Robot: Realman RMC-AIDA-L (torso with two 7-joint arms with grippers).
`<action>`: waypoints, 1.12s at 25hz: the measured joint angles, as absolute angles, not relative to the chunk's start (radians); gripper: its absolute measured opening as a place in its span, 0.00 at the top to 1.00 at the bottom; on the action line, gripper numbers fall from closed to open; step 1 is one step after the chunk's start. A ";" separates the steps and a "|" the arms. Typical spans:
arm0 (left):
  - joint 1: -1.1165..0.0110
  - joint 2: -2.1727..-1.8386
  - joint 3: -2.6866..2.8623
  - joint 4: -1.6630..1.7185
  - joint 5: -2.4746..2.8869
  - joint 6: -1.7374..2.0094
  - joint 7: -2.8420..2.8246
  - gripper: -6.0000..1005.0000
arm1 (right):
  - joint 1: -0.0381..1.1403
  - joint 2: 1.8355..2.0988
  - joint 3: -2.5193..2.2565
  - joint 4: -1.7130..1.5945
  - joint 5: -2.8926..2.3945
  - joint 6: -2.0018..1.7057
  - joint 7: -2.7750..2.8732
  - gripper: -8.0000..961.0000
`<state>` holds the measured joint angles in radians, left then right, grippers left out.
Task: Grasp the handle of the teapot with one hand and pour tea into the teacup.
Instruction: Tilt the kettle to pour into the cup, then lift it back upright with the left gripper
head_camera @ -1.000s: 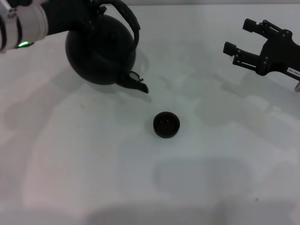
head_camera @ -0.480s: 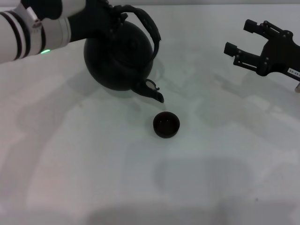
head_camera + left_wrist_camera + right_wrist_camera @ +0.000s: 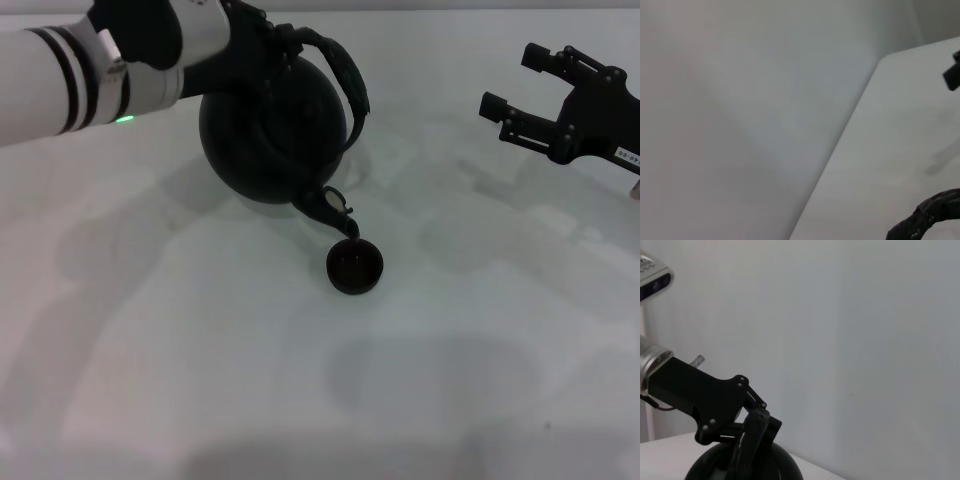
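Note:
The large black teapot [image 3: 272, 130] hangs tilted from my left gripper [image 3: 270, 42], which is shut on the arched handle [image 3: 350, 85] near its top. The short spout [image 3: 340, 213] points down, and its tip is right over the far rim of the small dark teacup [image 3: 354, 267] on the white table. No stream of tea is visible. The right wrist view shows the left gripper [image 3: 747, 412] clamped on the handle [image 3: 754, 440] above the teapot's body [image 3: 745, 467]. My right gripper [image 3: 512, 80] is open and empty at the far right.
The white table [image 3: 200, 350] spreads around the cup on all sides. The left wrist view shows a bit of the handle [image 3: 925, 220], the table edge [image 3: 840, 145] and a grey wall.
My left arm has carried the teapot to the right and nearer the cup, tilting it further. The spout tip has come from well short of the cup to over its rim. The right arm has not moved.

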<state>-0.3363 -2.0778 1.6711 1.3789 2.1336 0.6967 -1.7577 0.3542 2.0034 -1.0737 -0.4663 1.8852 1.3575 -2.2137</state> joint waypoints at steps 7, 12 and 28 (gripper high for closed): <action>-0.345 -2.076 1.702 1.384 2.171 0.702 -1.758 0.88 | 0.353 2.003 -1.070 -0.464 1.885 1.358 -2.215 0.10; -0.362 -2.075 1.723 1.393 2.235 0.705 -1.762 0.88 | 0.358 2.003 -1.055 -0.454 1.885 1.358 -2.216 0.10; -0.404 -2.069 1.733 1.392 2.281 0.709 -1.774 0.88 | 0.361 2.003 -1.051 -0.451 1.885 1.345 -2.217 0.10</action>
<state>-0.4043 -2.0691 1.7334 1.3925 2.2810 0.7088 -1.7738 0.3609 2.0034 -1.0507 -0.4507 1.8852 1.3447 -2.2166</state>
